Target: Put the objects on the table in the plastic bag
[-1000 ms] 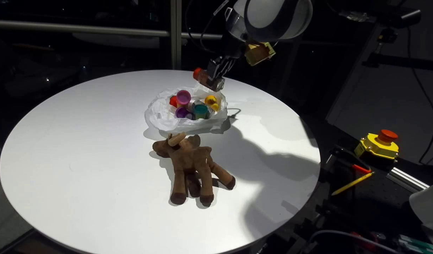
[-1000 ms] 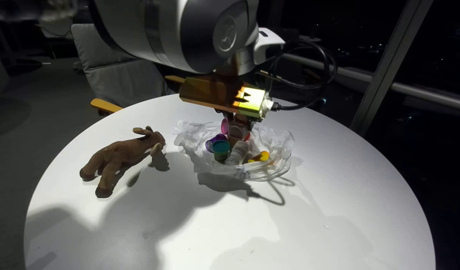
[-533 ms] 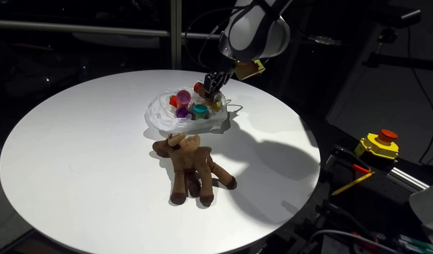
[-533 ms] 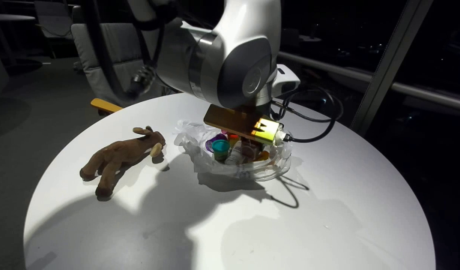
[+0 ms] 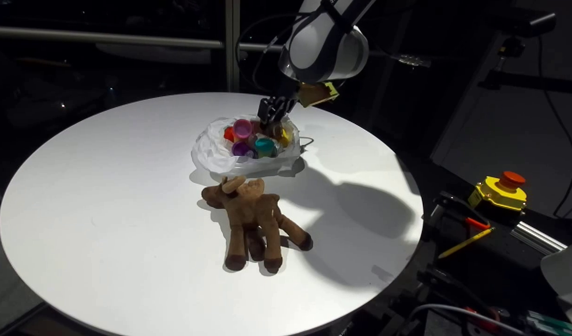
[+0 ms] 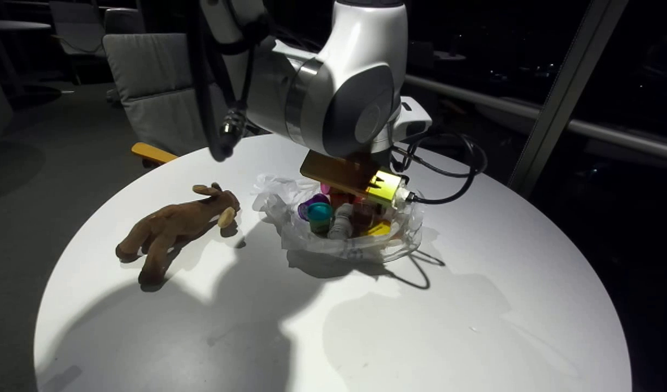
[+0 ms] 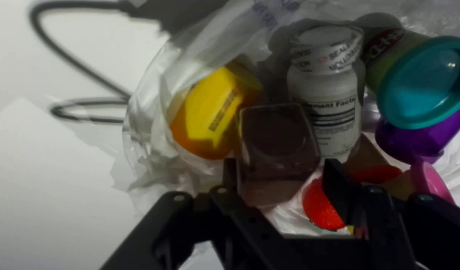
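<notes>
A round white surface (image 5: pixel 104 242) stands brightly lit against dark surroundings. Over its far part in an exterior view, the robot arm (image 5: pixel 328 51) bends downward. Below the arm sits a crumpled white plastic bag (image 5: pixel 211 156), its mouth spread wide. A brown stuffed animal (image 5: pixel 251 210) lies near the bag but outside it, legs sprawled on the surface. The claw (image 7: pixel 280 172) dips into the bag's mouth, its fingers well parted and clasping nothing. Between them is a dark brown square jar (image 7: pixel 278 135); a gap shows between it and one finger in the wrist view. Just beside the jar, a white bottle (image 7: pixel 322 90) leans inside the bag, while a yellow container (image 7: pixel 211 112) lies on the jar's opposite side, by the bag's wall. Next to the bottle is a teal-lidded tub (image 7: pixel 421 86), with a purple-lidded tub (image 7: pixel 417 138) and a pink-lidded tub (image 5: pixel 242 128) close by. A round red lid (image 7: pixel 323 208) shows near the claw; I cannot tell which container it belongs to.
</notes>
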